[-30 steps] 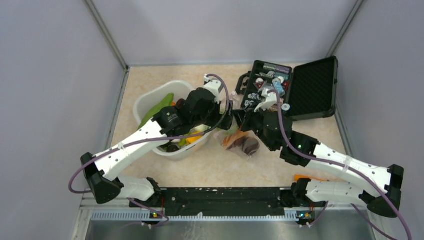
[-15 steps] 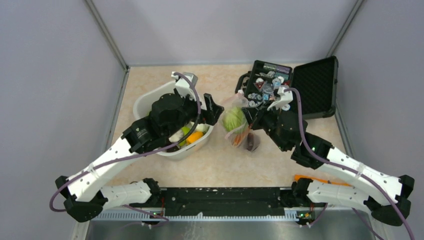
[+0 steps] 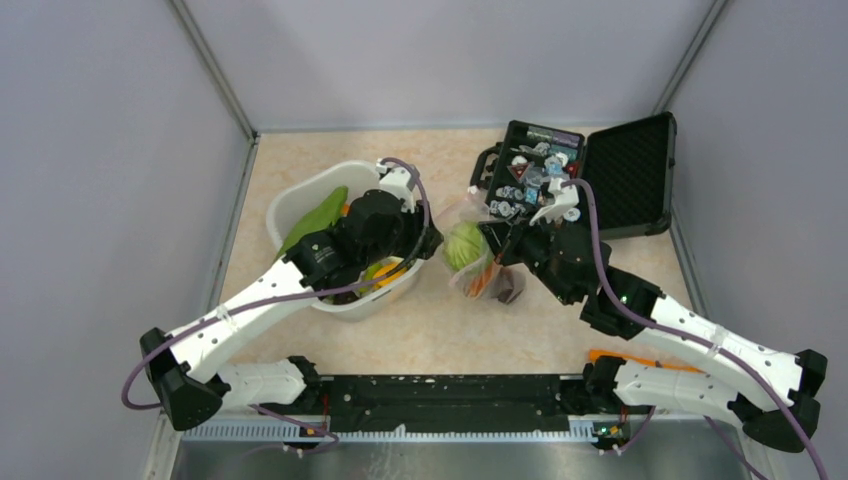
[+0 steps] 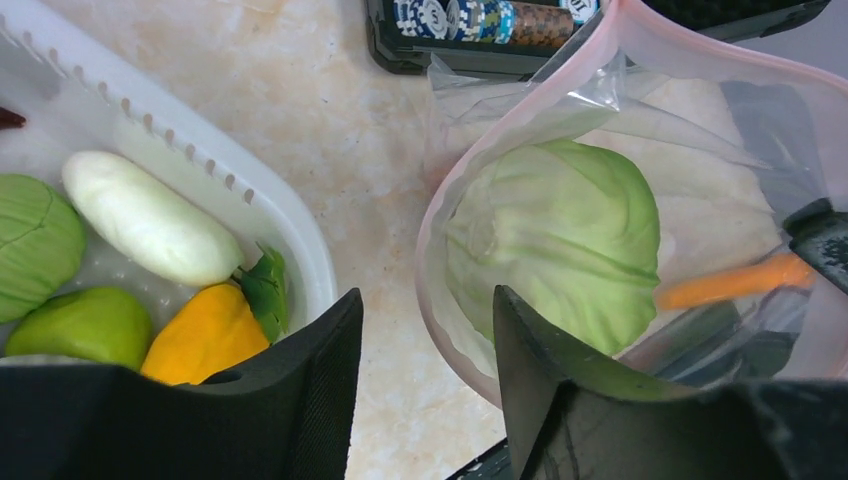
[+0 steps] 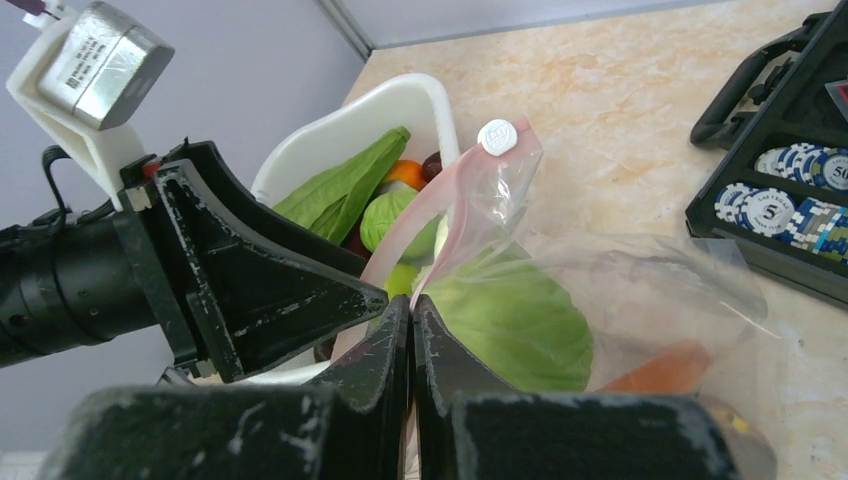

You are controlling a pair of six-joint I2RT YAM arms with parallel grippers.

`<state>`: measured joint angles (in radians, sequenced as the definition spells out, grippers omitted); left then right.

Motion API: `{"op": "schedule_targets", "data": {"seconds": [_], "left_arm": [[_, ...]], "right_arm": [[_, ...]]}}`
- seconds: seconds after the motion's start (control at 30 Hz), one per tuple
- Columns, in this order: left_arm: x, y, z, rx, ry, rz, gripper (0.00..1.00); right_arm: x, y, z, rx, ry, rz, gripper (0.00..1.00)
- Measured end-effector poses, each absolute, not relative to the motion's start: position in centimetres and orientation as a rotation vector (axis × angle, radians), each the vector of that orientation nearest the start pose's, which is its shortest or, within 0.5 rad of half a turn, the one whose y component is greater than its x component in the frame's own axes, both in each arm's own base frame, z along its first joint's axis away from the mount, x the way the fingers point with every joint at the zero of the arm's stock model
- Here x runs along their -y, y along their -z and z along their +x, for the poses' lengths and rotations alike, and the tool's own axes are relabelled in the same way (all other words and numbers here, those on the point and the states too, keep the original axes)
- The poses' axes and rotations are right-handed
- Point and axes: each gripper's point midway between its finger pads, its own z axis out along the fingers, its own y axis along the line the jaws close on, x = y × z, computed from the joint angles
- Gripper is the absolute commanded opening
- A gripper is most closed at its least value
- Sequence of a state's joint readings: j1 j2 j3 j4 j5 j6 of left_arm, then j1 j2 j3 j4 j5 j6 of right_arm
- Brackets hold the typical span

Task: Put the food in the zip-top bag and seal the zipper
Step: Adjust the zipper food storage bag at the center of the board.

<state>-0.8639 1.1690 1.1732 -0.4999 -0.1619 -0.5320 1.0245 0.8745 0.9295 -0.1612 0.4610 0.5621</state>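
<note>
The zip-top bag [image 3: 470,255] stands between the arms, mouth toward the tub. It holds a green cabbage [image 4: 560,235], a carrot [image 4: 735,283] and a dark purple piece [image 3: 508,290]. My right gripper [image 5: 411,300] is shut on the pink zipper [image 5: 430,215] edge, below its white slider [image 5: 497,135]. The left gripper [image 4: 425,295] is open at the bag's mouth, and the pink rim [image 4: 432,300] curves into the gap beside its right finger [image 4: 540,370]. More food lies in the white tub [image 4: 290,235]: a white radish [image 4: 150,230], another cabbage [image 4: 35,245], a yellow-orange piece [image 4: 205,335] and a green leafy piece [image 3: 315,215].
An open black case [image 3: 590,175] with blue-and-white chips [image 5: 790,205] sits just behind the bag. An orange piece [image 3: 620,356] lies on the table by the right arm's base. Grey walls close in the table on three sides.
The cabbage has dropped into the bag and my right gripper still holds the bag's mouth. My left gripper is still by the bag's rim, now with narrower jaws.
</note>
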Motion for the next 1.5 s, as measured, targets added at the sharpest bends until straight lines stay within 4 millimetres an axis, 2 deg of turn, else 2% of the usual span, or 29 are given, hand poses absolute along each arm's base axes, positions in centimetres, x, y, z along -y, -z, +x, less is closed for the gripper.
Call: {"op": "schedule_targets", "data": {"seconds": [0.13, 0.3, 0.33, 0.5, 0.63, 0.8, 0.97, 1.17, 1.3, 1.4, 1.43, 1.47, 1.5], "left_arm": [[27.1, -25.8, 24.2, -2.145, 0.695, 0.233, 0.37], [27.6, -24.9, 23.6, -2.172, 0.739, 0.254, 0.04], [27.7, -25.0, 23.6, -2.170, 0.753, 0.261, 0.00], [28.2, -26.3, 23.7, -2.134, 0.788, 0.299, 0.00], [28.4, -29.8, 24.3, -2.047, 0.809, 0.326, 0.00], [28.7, -33.3, 24.7, -1.955, 0.840, 0.341, 0.00], [29.3, -33.1, 25.9, -1.958, 0.826, 0.344, 0.00], [31.5, -31.4, 26.6, -2.006, 0.873, 0.400, 0.00], [32.8, -31.6, 26.4, -2.001, 0.926, 0.438, 0.00], [33.0, -31.7, 26.5, -1.989, 0.939, 0.435, 0.16], [33.0, -31.7, 26.7, -1.981, 0.939, 0.422, 0.32], [32.9, -31.4, 26.9, -1.983, 0.933, 0.413, 0.54], [32.7, -30.8, 27.1, -1.993, 0.919, 0.396, 0.65]], "right_arm": [[-25.1, -32.8, 22.0, -1.733, -0.808, -0.044, 0.00], [-25.2, -32.8, 22.0, -1.734, -0.810, -0.047, 0.00], [-25.2, -32.8, 22.0, -1.734, -0.810, -0.047, 0.00], [-25.1, -32.2, 22.4, -1.746, -0.766, -0.063, 0.00], [-24.9, -31.7, 23.0, -1.761, -0.692, -0.074, 0.00], [-23.0, -33.7, 22.8, -1.684, -0.690, -0.027, 0.00], [-20.6, -35.5, 22.4, -1.623, -0.671, 0.014, 0.00], [-18.5, -35.2, 22.2, -1.630, -0.597, 0.032, 0.00], [-16.7, -36.3, 21.5, -1.594, -0.608, 0.072, 0.00], [-16.1, -36.9, 21.4, -1.572, -0.621, 0.099, 0.00], [-16.4, -36.9, 21.5, -1.572, -0.627, 0.102, 0.00], [-16.7, -36.7, 21.7, -1.579, -0.626, 0.099, 0.00], [-17.3, -36.4, 21.9, -1.591, -0.623, 0.094, 0.00]]}}
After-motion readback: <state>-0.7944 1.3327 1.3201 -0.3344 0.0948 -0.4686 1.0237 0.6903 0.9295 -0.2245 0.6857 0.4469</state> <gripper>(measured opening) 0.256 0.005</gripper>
